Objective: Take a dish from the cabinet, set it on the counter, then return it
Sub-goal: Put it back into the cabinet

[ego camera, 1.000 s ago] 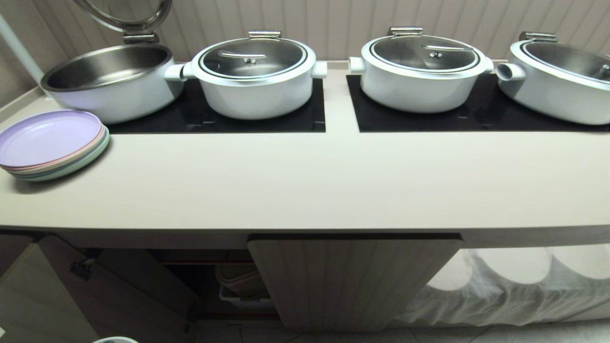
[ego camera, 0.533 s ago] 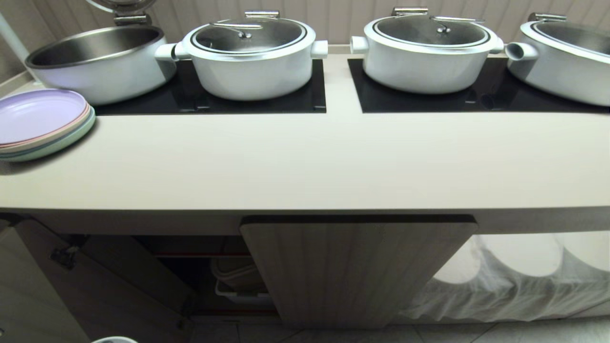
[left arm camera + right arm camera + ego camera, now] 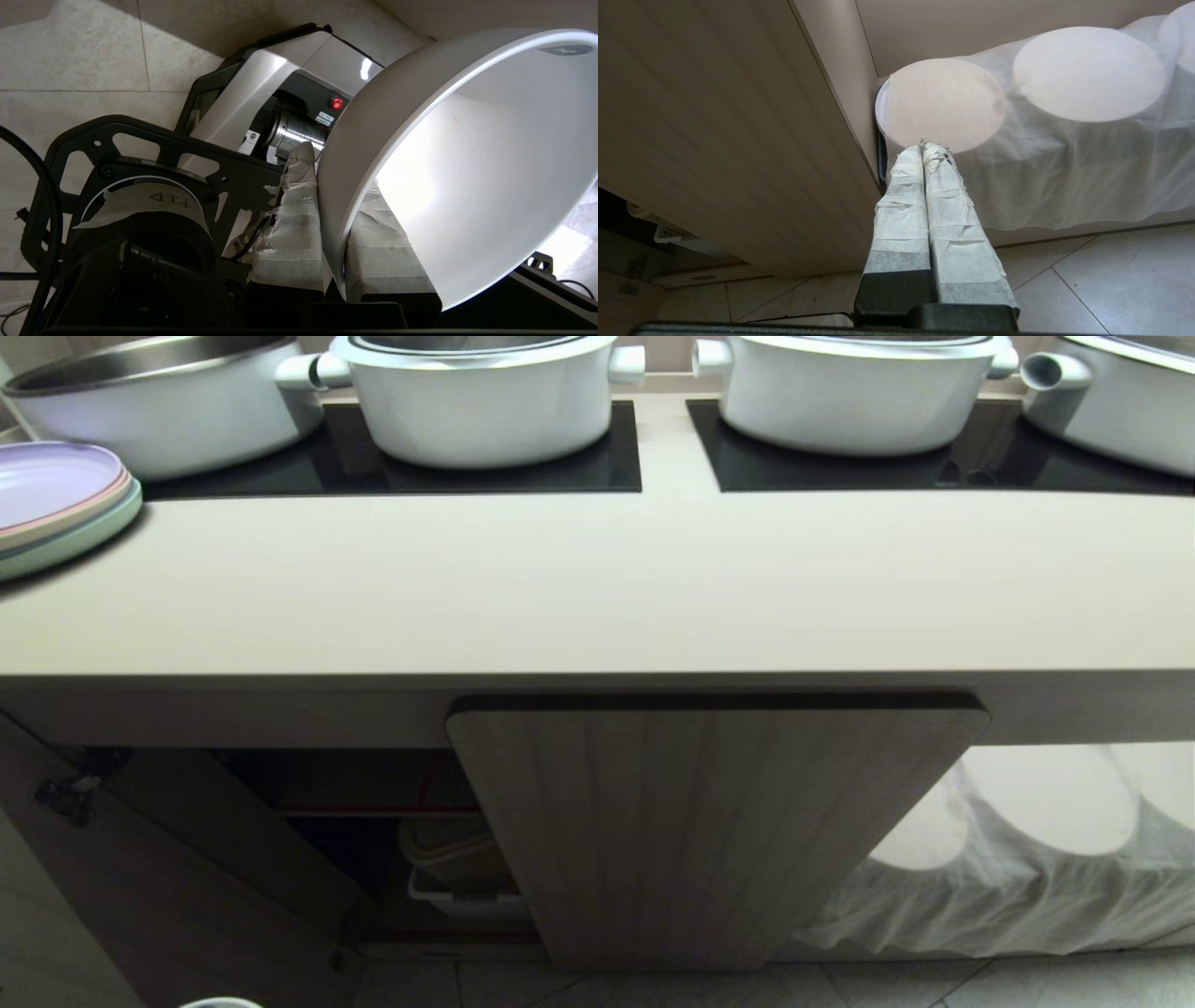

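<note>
The dish (image 3: 467,163), a deep white bowl, is tilted on edge in the left wrist view. My left gripper (image 3: 338,172) is shut on its rim, one taped finger (image 3: 294,224) outside the wall and the other inside. A sliver of white rim (image 3: 219,1002) shows at the bottom edge of the head view. The cabinet (image 3: 709,831) sits under the counter (image 3: 597,588); its left door (image 3: 187,868) stands open on a dark interior with red-edged shelves. My right gripper (image 3: 923,145) is shut and empty, low beside the closed ribbed door (image 3: 714,140).
White pots (image 3: 476,401) stand on black mats (image 3: 523,476) at the back of the counter. Pastel plates (image 3: 56,509) are stacked at its far left. Cloth-covered round stacks (image 3: 1027,840) sit right of the closed door. My base (image 3: 140,210) stands on the tiled floor below the bowl.
The whole head view has shifted: counter and pots have slid up the picture and more of the cabinet front shows, so the camera has sunk. Nothing on the counter has moved.
</note>
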